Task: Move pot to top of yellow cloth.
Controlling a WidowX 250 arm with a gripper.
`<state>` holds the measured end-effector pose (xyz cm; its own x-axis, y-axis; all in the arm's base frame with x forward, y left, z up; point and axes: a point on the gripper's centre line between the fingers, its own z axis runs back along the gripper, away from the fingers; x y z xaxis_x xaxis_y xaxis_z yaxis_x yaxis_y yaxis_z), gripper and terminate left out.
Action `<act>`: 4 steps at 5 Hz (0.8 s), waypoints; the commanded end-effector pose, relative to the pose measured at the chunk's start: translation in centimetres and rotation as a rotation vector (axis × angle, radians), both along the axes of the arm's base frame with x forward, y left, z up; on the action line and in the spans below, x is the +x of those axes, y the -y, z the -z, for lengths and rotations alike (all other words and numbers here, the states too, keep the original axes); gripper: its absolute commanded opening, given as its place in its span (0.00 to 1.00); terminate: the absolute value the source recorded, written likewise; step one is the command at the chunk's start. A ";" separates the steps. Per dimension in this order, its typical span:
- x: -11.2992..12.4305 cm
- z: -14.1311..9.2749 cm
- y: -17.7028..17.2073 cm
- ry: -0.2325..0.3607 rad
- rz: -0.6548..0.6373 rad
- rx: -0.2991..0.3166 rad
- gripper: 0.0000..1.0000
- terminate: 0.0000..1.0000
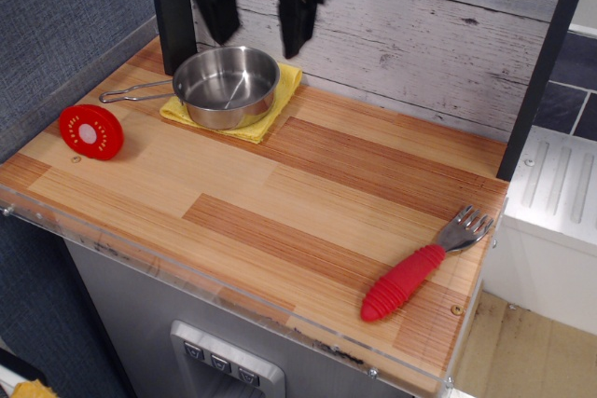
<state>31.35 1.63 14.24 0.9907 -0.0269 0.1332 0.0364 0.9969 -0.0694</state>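
The shiny steel pot (227,86) sits on the yellow cloth (264,109) at the back left of the wooden counter. Its wire-loop handle (135,93) points left, past the cloth's edge. My black gripper (258,23) hangs above and just behind the pot, near the plank wall. Its two fingers are spread wide apart and hold nothing. It is clear of the pot.
A round red disc (90,130) lies at the left edge of the counter (308,202). A fork with a red handle (422,268) lies at the front right. A dark post (171,6) stands behind the pot. A white rack (560,193) is off to the right.
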 end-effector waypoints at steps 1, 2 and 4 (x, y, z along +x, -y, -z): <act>-1.4 -2.6 1.6 0.089 0.119 0.043 1.00 0.00; -2.0 -3.0 1.4 0.109 0.101 0.062 1.00 0.00; -2.0 -3.0 1.4 0.109 0.101 0.062 1.00 1.00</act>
